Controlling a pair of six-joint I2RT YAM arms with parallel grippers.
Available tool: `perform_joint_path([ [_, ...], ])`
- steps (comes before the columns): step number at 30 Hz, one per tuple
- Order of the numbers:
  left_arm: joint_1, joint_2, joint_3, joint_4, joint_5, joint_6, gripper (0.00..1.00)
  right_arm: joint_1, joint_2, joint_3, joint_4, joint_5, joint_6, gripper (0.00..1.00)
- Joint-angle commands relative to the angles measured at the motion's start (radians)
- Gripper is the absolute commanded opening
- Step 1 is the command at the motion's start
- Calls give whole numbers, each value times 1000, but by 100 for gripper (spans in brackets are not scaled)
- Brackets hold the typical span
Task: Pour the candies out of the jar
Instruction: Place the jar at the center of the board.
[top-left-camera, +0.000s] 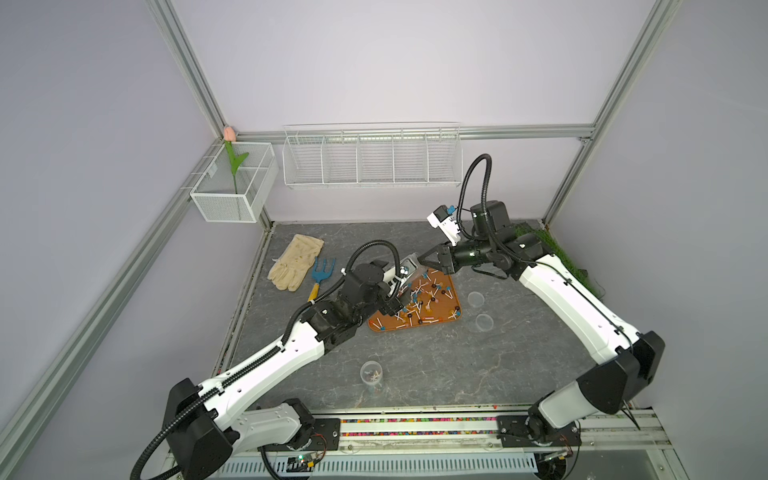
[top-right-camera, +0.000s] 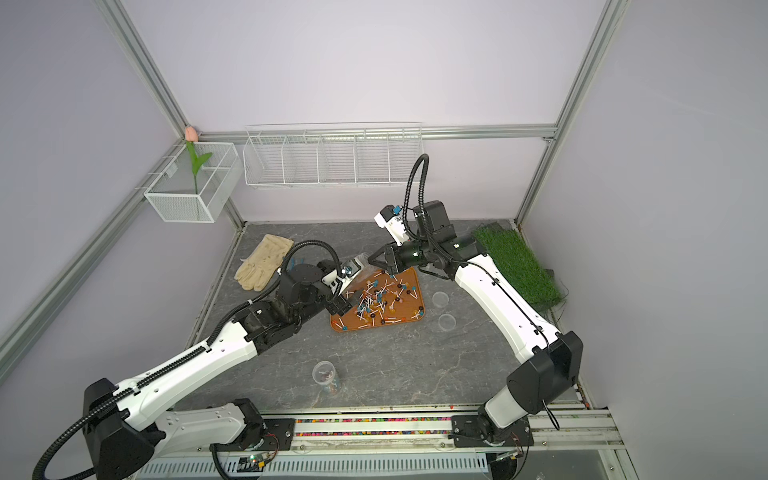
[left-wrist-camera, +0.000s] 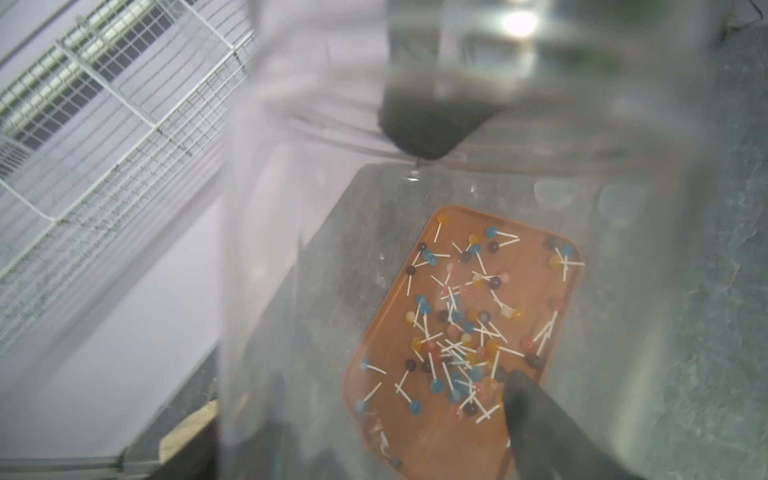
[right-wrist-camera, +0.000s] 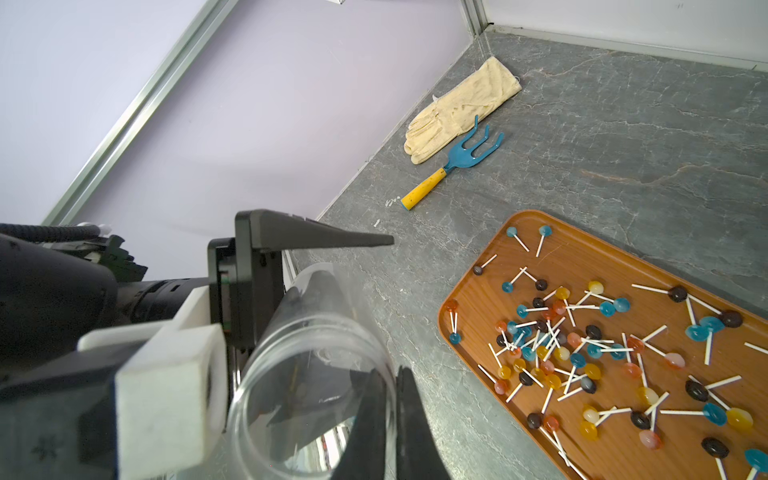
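My left gripper (left-wrist-camera: 467, 266): jaws apart. The clear plastic jar (right-wrist-camera: 299, 374) lies on its side between them. In the right wrist view, the one finger (right-wrist-camera: 316, 239) that shows stands just clear of the jar's wall. I cannot tell whether my other finger touches it.

My right gripper (right-wrist-camera: 390, 372): jaws clamped on the jar's rim, one finger inside the mouth and one outside. This grip holds the jar above the bench (top-left-camera: 415, 374), at the far left corner of the tray (right-wrist-camera: 590, 257).

The candies (right-wrist-camera: 582, 353) are small lollipops with blue, dark brown, orange and pink heads on white sticks. They lie scattered across the brown tray, thickest toward the side nearest my left gripper. The tray sits near the middle of the bench.

A small clear cup (top-left-camera: 371, 372) with a few sticks in it stands near the front edge of the bench. Two clear round lids (top-left-camera: 475, 298) lie just right of the tray. A cream glove (top-left-camera: 297, 262) and a blue hand rake (right-wrist-camera: 457, 162) with a yellow handle lie side by side toward the far left corner.
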Motion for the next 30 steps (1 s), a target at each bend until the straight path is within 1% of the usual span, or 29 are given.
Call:
perform_joint_path([
  [1,-5,-2,14,84,6,-14,99,20,1,-3,-6,-3,-10,7],
  [6,-4,-34,2,102,-18,-35,99,16,7,2,-32,39,-24,7],
  [11,-5,-93,-33,141,-5,-55,99,-5,23,4,-45,64,-30,7],
  [15,-5,-125,-40,129,-5,-69,99,-56,27,29,-99,142,-56,7],
  [16,-5,-132,-45,125,-5,-73,99,-80,26,31,-113,170,-60,7],
  [18,-5,-143,-58,127,-14,-80,99,-119,25,28,-150,269,-79,7],
  [20,-6,-153,-75,132,-30,-93,99,-154,36,29,-215,421,-110,7],
  [23,-5,-158,-89,135,-46,-111,99,-208,80,24,-288,571,-145,7],
  [27,-6,-161,-94,133,-47,-126,99,-276,126,-12,-276,628,-151,7],
  [30,-4,-163,-99,136,-45,-134,99,-308,185,-1,-276,691,-160,7],
])
